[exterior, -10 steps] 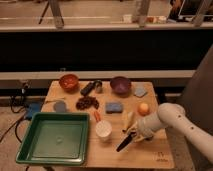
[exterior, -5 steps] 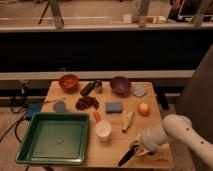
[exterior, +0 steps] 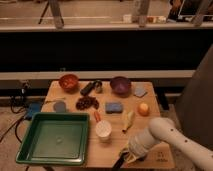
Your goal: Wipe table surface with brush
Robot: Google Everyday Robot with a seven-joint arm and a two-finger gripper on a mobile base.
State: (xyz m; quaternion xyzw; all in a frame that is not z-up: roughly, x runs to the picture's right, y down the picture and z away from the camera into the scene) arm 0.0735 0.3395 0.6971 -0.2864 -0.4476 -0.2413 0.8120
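The table surface (exterior: 112,150) is a light-brown wooden top with a small dark mark (exterior: 161,160) at its front right corner. My white arm reaches in from the right, and the gripper (exterior: 131,154) hangs low over the table's front edge, right of the white cup (exterior: 103,131). It is shut on the brush (exterior: 120,161), a slim dark tool. The brush slants down and left from the gripper, its tip at the table's front edge.
A green tray (exterior: 54,138) fills the front left. Behind the gripper lie a banana (exterior: 128,120), an orange (exterior: 144,109) and a blue sponge (exterior: 113,107). Farther back are an orange bowl (exterior: 69,81), a purple bowl (exterior: 120,85), a black cylinder (exterior: 88,88) and grapes (exterior: 87,103).
The gripper has carried the brush from beside the banana toward the table's front edge, moving nearer and slightly left. The other objects have stayed put.
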